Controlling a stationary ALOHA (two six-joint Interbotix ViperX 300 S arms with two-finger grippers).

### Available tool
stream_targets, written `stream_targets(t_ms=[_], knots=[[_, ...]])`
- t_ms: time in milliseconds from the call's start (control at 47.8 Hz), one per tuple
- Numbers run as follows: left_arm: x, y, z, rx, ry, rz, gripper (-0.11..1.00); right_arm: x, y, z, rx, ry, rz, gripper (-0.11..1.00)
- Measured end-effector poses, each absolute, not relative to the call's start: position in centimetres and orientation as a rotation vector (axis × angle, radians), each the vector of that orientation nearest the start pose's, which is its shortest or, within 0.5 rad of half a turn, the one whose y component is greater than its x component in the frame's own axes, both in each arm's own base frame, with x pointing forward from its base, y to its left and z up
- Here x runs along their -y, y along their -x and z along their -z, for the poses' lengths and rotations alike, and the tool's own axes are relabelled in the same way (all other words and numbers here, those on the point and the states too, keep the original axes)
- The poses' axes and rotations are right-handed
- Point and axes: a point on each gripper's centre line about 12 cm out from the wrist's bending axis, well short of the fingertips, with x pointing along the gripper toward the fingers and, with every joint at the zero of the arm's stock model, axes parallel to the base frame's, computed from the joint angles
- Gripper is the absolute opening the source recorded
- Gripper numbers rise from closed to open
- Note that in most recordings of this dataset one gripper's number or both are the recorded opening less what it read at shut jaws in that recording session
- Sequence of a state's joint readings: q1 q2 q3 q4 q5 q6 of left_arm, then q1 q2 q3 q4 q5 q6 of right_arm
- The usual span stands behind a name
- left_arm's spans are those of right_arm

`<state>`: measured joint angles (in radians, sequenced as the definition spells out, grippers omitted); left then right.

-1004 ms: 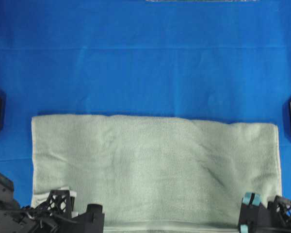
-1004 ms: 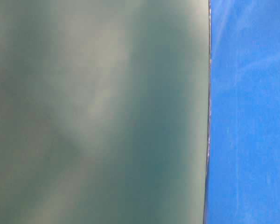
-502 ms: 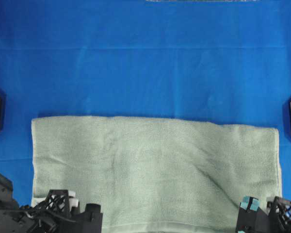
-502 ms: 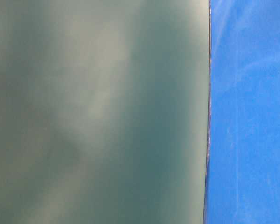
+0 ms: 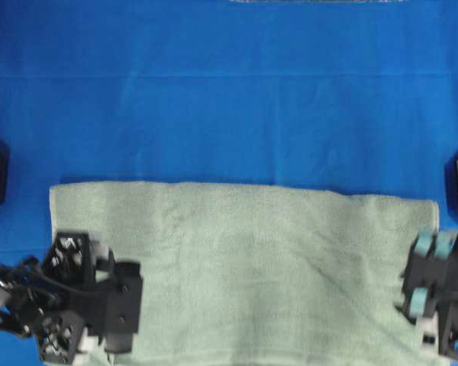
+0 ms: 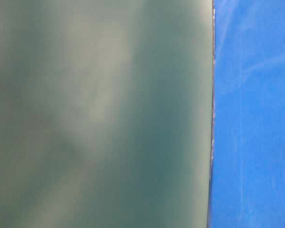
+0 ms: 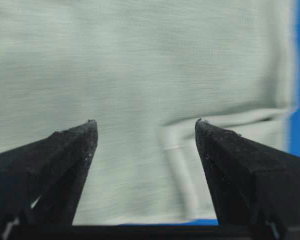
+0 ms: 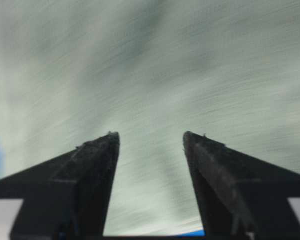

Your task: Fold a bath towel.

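While the bath towel (image 5: pixel 244 267) lies flat on the blue cloth (image 5: pixel 229 99) that covers the table, near the bottom of the view from above, both hands hang over it. Over the towel's left end, the left hand (image 7: pixel 146 131) has its two black fingers (image 7: pixel 72 150) wide apart, with nothing between them (a folded hem shows just below). At the right end, the right hand (image 8: pixel 151 142) is wide too, holding nothing
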<state>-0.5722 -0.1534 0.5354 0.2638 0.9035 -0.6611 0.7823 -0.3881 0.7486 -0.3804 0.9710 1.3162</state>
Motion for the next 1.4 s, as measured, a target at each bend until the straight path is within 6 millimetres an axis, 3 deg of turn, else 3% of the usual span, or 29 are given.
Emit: stream_targets(t_ms=[209,314,523,815,1024,1087,1234,1317,1401], knots=[[9.3,-27.4,-20.0,-1.225,0.006,-0.127,0.75,-8.7,-18.6,-20.5,-1.117,-0.312,0.395,0.57],[7.4,-26.9,-18.8,-1.222,0.034,-0.159,0.75,-6.8,-17.9,-19.2,-1.129,-0.309,0.435,0.57],[5.7,-26.2,-16.2,-1.245,0.016,-0.155,0.75,-5.7,-17.7,-16.6,-1.153,-0.315,0.441,0.57],[2.3,-24.8,-9.8,-1.319,0.069,-0.207,0.75,-3.8,-17.4,-11.1,-1.237,-0.313,0.472,0.57],[2.0,-24.7,-8.9,-1.278,0.103,-0.192,0.71,-3.3,-17.8,-9.5,-1.240,-0.344,0.449,0.55],[2.0,-24.7,-8.9,-1.276,0.114,-0.192,0.66,-3.3,-18.0,-9.5,-1.239,-0.345,0.448,0.51],[2.4,-24.8,-9.0,-1.266,0.134,-0.183,0.29,-3.5,-18.2,-9.5,-1.231,-0.358,0.437,0.12],[2.6,-24.9,-9.0,-1.268,0.136,-0.180,0.13,-3.6,-18.3,-9.6,-1.227,-0.362,0.434,0.10],[2.7,-25.0,-9.2,-1.275,0.131,-0.183,0.12,-3.6,-18.3,-9.7,-1.222,-0.366,0.432,0.10]])
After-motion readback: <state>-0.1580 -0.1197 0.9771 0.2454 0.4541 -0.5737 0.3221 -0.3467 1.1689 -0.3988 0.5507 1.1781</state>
